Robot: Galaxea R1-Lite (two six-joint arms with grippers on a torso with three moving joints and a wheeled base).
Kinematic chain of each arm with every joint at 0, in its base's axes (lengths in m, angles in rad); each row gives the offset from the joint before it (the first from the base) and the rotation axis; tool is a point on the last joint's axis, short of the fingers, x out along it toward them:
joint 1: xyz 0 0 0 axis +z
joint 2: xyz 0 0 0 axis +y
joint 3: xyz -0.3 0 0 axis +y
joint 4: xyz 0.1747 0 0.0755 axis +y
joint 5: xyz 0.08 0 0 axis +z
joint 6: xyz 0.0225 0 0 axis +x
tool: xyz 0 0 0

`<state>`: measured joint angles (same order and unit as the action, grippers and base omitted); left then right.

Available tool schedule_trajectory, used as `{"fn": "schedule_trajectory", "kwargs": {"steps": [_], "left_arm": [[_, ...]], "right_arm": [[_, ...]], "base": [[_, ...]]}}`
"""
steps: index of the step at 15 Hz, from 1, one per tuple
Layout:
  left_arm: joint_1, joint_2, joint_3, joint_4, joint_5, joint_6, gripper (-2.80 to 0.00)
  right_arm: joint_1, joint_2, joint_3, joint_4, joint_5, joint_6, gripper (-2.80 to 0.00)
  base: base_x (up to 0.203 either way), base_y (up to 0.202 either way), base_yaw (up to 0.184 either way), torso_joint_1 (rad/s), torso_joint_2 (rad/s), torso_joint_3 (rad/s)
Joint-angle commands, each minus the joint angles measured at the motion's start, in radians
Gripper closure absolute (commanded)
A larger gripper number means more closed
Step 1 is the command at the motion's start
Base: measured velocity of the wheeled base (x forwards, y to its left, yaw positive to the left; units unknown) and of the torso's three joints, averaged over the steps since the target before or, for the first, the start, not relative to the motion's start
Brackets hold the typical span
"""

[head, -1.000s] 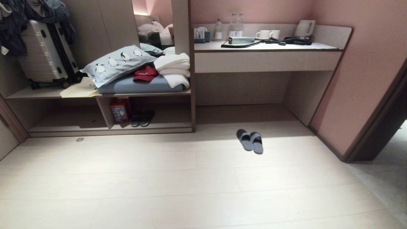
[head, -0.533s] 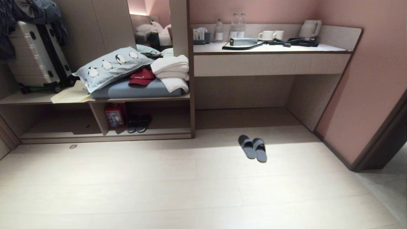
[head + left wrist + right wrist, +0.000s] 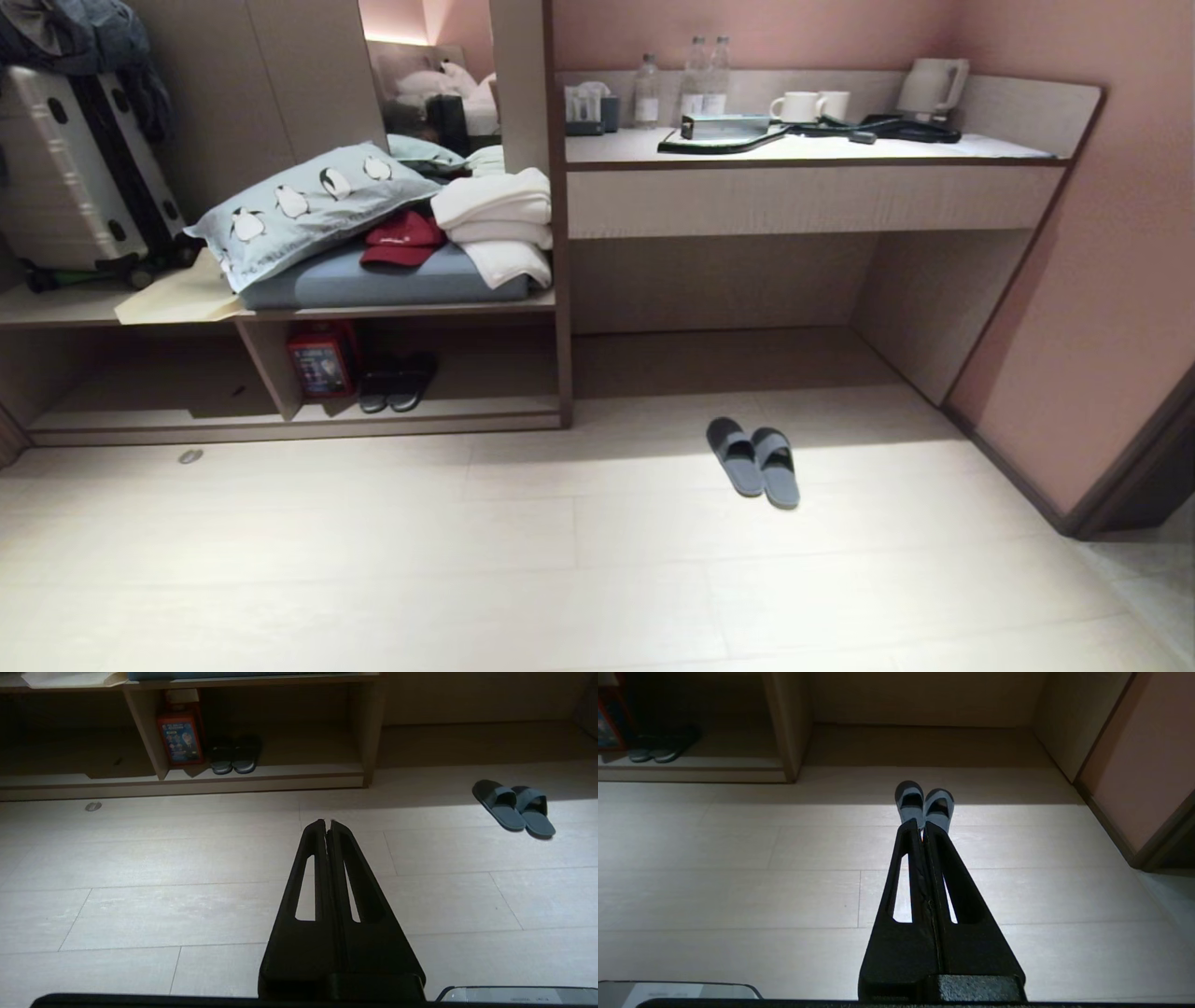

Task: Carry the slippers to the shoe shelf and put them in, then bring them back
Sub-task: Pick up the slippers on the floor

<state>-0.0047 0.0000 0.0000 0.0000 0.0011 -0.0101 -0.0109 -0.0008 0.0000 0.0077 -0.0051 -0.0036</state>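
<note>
The grey-blue slippers [image 3: 753, 459] lie side by side on the pale floor in front of the desk recess, also seen in the left wrist view [image 3: 514, 807] and the right wrist view [image 3: 924, 805]. The shoe shelf [image 3: 485, 411] is the low open cubby to their left, with a pale base board [image 3: 261, 772]. My right gripper [image 3: 923, 823] is shut and empty, held above the floor short of the slippers and in line with them. My left gripper [image 3: 327, 822] is shut and empty too, over bare floor before the shelf. Neither arm shows in the head view.
A darker pair of slippers [image 3: 397, 385] and a red box [image 3: 320, 359] sit inside the shoe shelf. Above it lie a pillow [image 3: 299, 205], a red cap, folded towels and a suitcase [image 3: 65, 177]. The desk [image 3: 803, 177] holds cups, bottles and a kettle. A pink wall [image 3: 1102, 280] bounds the right.
The whole head view has shifted: shelf, desk and slippers now sit lower and larger, so the camera has come closer. The slippers themselves have not moved on the floor.
</note>
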Motion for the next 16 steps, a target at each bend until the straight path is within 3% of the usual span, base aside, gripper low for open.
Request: {"fn": "schedule_trajectory", "kwargs": {"steps": [1, 16], "left_arm": [[0.000, 0.000, 0.002, 0.000, 0.000, -0.001, 0.00], [0.000, 0.000, 0.002, 0.000, 0.000, -0.001, 0.00]], "right_arm": [[0.000, -0.002, 0.000, 0.000, 0.001, -0.001, 0.00], [0.000, -0.002, 0.000, 0.000, 0.001, 0.001, 0.00]], "base": [[0.195, 0.000, 0.001, 0.002, 0.00, 0.007], [0.195, 0.000, -0.001, 0.002, 0.00, 0.002]]}}
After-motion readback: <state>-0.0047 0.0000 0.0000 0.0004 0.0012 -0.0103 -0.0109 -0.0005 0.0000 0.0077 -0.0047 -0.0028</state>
